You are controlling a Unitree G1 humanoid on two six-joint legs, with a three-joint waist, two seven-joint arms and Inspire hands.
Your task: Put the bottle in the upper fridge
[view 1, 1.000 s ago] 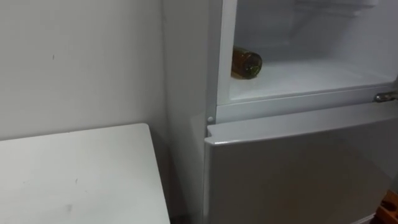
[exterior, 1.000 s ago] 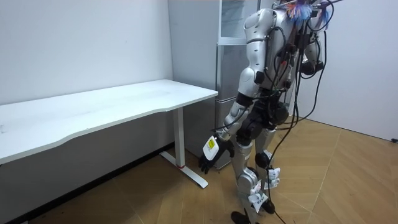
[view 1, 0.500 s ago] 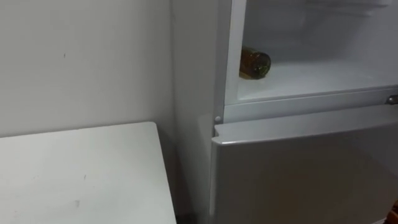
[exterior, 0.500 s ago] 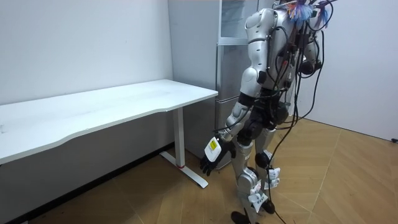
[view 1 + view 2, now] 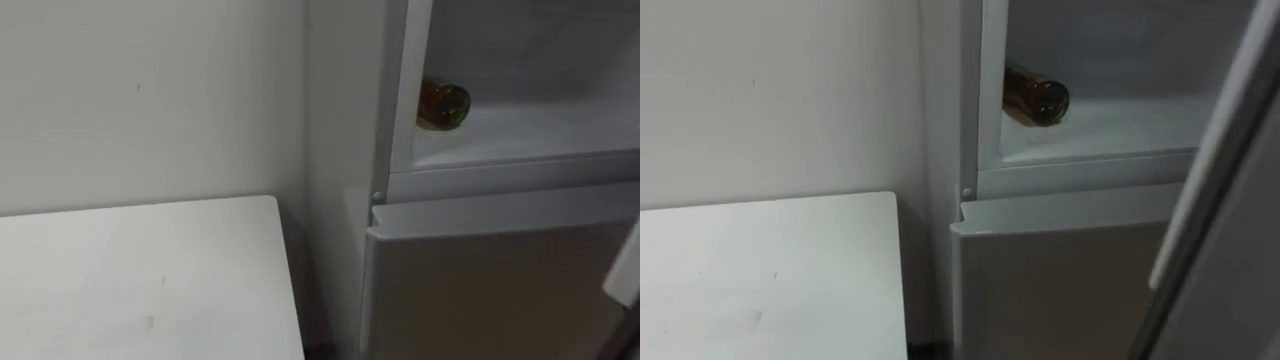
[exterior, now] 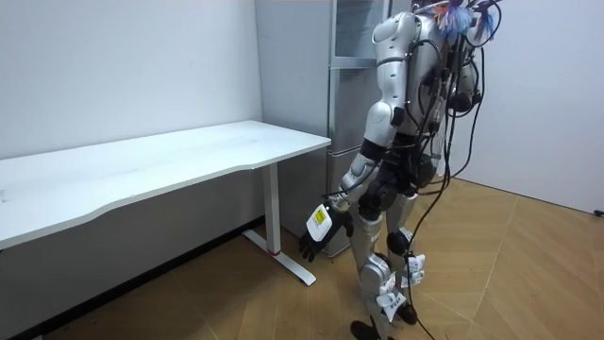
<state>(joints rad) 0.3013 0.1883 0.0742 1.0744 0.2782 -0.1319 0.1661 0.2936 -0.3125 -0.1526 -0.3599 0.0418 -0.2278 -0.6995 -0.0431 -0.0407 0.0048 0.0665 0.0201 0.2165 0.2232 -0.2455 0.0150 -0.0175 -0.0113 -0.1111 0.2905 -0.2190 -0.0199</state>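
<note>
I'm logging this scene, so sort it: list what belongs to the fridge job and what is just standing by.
Job: brown glass bottle, lying on its side in the white upper fridge compartment; its pale door, open.
Bystanders: white flat-topped table; grey lower fridge door.

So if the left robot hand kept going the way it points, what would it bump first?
The left robot hand hangs pointing down, so probably the brown wooden floor first.
</note>
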